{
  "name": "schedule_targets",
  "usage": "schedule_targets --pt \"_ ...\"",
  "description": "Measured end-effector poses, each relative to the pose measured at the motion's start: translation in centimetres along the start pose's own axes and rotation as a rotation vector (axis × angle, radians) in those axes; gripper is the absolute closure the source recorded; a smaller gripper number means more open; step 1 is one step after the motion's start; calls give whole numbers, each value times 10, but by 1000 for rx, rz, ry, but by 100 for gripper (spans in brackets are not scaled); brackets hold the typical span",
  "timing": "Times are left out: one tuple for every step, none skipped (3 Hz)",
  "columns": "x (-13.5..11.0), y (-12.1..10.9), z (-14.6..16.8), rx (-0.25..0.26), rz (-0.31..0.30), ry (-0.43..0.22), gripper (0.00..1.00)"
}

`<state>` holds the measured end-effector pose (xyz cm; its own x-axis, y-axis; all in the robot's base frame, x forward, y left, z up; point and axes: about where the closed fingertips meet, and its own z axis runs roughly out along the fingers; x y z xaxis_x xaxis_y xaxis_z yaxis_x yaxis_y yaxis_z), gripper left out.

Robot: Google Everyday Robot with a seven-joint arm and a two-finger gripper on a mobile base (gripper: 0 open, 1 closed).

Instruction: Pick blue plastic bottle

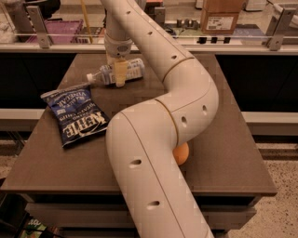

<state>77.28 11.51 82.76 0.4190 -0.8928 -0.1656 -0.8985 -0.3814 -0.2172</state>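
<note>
dark brown counter [223, 139] is standing in front of a railed shelf area, with speckled flooring showing at the lower right.

- item 1: blue plastic bottle [134, 69]. clear body, pale blue-and-white label, white cap. it is lying on its side near the far edge of the counter, cap pointing left toward the viewer's left side, base pointing right.
- item 2: tool [120, 76]. it is hanging straight down over the middle of the bottle, its pale yellow tip crossing the front of the bottle's body and reaching down to about counter level. whether it is spread or pinching the bottle cannot be told from this view.
- item 3: arm [158, 139]. thick white segments are rising from the bottom of the view, bending at the right and running back toward the far left, where the tool is hanging.
- item 4: chip bag [77, 114]. dark blue, crinkly, white lettering. it is lying flat on the left part of the counter, nearer than the bottle and apart from it.
- item 5: orange round object [182, 154]. it is sitting on the counter, partly hidden behind the arm.
- item 6: cardboard box [222, 14]. it is standing on the shelf behind the counter, at the right.
</note>
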Motion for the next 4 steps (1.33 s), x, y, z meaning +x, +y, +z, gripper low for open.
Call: schedule_targets --pt "0 -1 -1 2 0 0 95" --pt "-1 -5 3 14 0 -3 100" --pt "-2 -6 0 14 0 -3 100" --pt "1 -9 -6 49 -2 -29 100"
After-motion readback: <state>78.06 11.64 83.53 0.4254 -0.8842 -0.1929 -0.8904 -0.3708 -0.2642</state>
